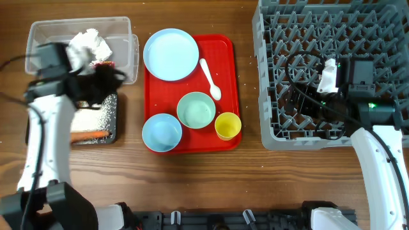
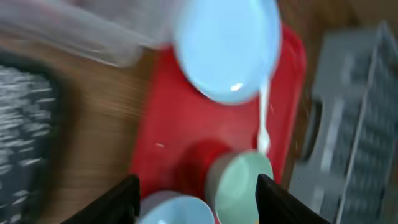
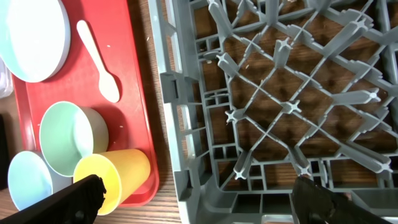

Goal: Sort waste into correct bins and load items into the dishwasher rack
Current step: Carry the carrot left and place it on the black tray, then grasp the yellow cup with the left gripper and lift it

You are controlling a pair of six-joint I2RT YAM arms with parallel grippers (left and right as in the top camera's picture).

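Two grippers are in view, and we find both of them empty. Our left gripper [image 2: 198, 186] has its fingers spread apart with nothing between them. Its wrist view is blurred, but the gap shows plainly. From overhead we see it hanging over the near right corner of the clear tub [image 1: 45, 32], where the tub meets the black tray [image 1: 114, 102].

The tub holds the crumpled tissue [image 1: 88, 43] and, just beside the gripper, the red wrapper [image 1: 102, 63]. The black tray carries the rice grains [image 1: 96, 117], and the orange stick [image 1: 89, 135] lies along its near edge.

Between the bins and the rack we see the red tray [image 1: 220, 57]. The plate [image 1: 170, 54] sits at its far left, with the spoon [image 1: 210, 78] lying just right of it. The green bowl [image 1: 196, 110] is near the middle and the blue bowl [image 1: 162, 132] sits at the near left corner. The yellow cup [image 1: 227, 125] stands just beside the green bowl.

Our right gripper [image 3: 198, 186] hovers over the near left part of the rack [image 1: 268, 76]. Its fingers are spread wide and hold nothing.
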